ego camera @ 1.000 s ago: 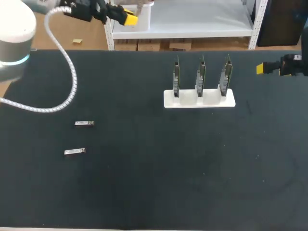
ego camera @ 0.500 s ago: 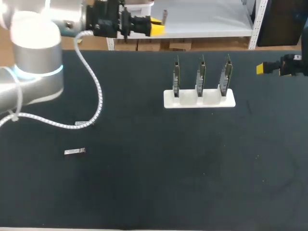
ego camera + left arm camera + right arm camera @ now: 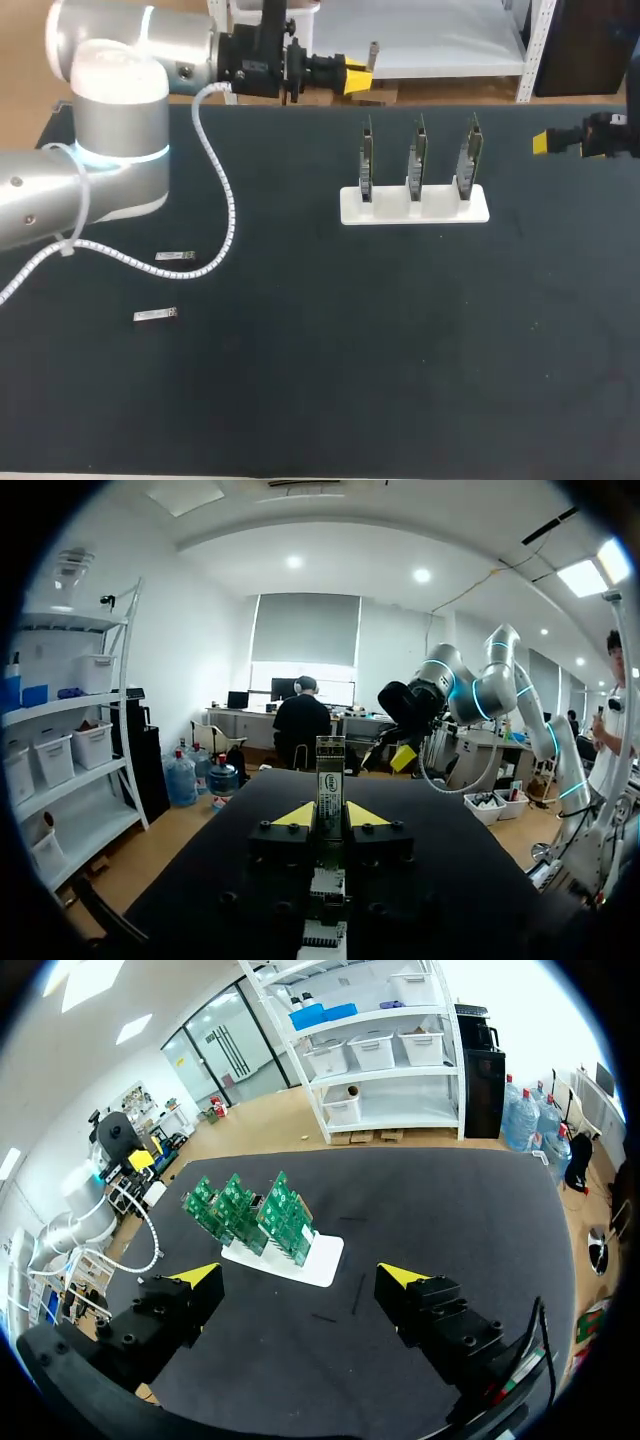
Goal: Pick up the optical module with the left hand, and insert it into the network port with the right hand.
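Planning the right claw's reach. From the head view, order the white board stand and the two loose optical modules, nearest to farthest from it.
1. white board stand, mid-table, closest to the right claw.
2. rear loose module, far left.
3. front loose module, left, slightly farther.

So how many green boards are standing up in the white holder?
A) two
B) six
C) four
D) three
D: three green boards stand upright side by side in the white holder, and the right wrist view shows the same three.
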